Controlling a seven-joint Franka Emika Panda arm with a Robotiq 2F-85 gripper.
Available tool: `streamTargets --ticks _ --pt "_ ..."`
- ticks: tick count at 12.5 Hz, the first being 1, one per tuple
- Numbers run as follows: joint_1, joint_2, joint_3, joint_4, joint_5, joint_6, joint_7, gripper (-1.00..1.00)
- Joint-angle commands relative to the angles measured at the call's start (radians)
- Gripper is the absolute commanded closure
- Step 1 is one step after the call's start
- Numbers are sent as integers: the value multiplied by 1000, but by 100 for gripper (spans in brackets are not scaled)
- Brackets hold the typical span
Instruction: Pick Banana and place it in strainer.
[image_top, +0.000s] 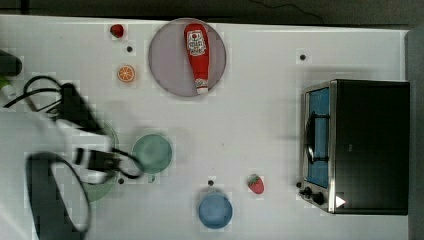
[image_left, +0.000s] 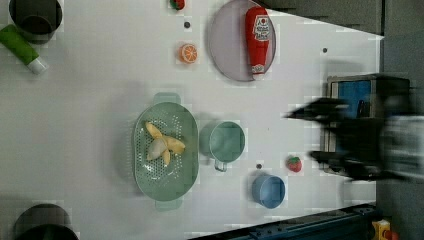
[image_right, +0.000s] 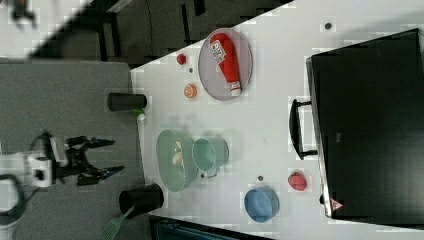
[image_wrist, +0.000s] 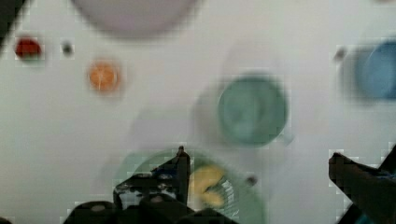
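End effector (image_right: 107, 156) released, banana (image_left: 163, 145) lying in strainer (image_left: 150, 186), long axis diagonal

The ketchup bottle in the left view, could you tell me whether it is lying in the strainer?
No, the ketchup bottle lies on the grey plate, while the strainer holds the banana.

1. A white table (image_top: 260, 130) bears the scene, evenly lit.
2. Grey floor (image_right: 65, 95) lies beside it in the right view.
3. Dark floor (image_top: 200, 7) borders the top view's upper edge.
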Motion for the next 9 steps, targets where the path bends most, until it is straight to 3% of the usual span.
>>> streamTargets --ticks 1,5,9 --pt "-91 -67 -188 39 -10 -124 -437 -100" --pt "-92 -148 -382 22 -12 -140 -595 -100" --pt "-92 -149 -390 19 -15 -140 -591 -100"
